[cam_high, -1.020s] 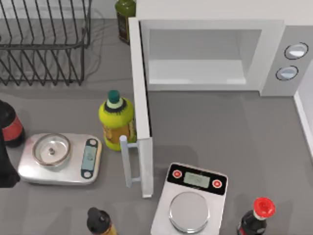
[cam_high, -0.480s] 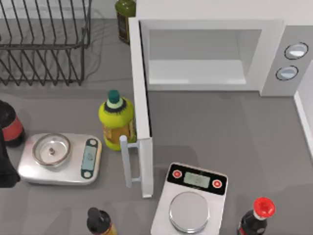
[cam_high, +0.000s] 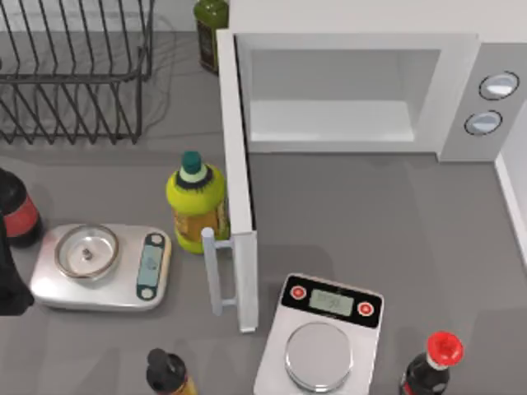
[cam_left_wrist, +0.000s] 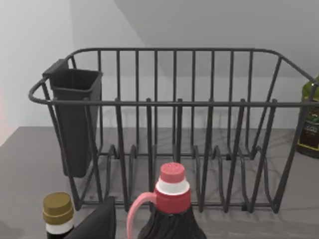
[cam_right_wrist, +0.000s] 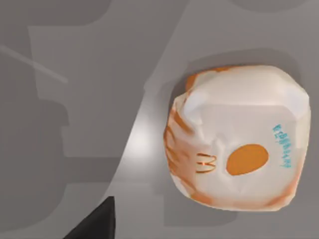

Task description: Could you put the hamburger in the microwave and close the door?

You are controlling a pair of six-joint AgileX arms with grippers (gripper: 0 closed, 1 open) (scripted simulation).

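The hamburger (cam_right_wrist: pixel 234 144), a cream wrapped lump with orange patches, lies on the grey tabletop right below my right gripper (cam_right_wrist: pixel 94 224), of which a dark tip shows at the picture's edge, apart from the hamburger. The white microwave (cam_high: pixel 461 74) stands at the back right. Its pale cavity (cam_high: pixel 329 115) holds nothing. The door (cam_high: pixel 235 181) stands wide open, swung out toward the table's front, with its white handle (cam_high: pixel 212 271) on the left face. My left arm (cam_high: pixel 8 276) is parked at the table's left edge.
A yellow bottle (cam_high: pixel 196 206) stands close to the door's outer face. Two scales (cam_high: pixel 103 267) (cam_high: pixel 321 337) sit in front. A wire dish rack (cam_high: pixel 74 74) fills the back left. Bottles stand at the left edge (cam_high: pixel 16 214), the front (cam_high: pixel 169 372) (cam_high: pixel 432 362) and the back (cam_high: pixel 210 25).
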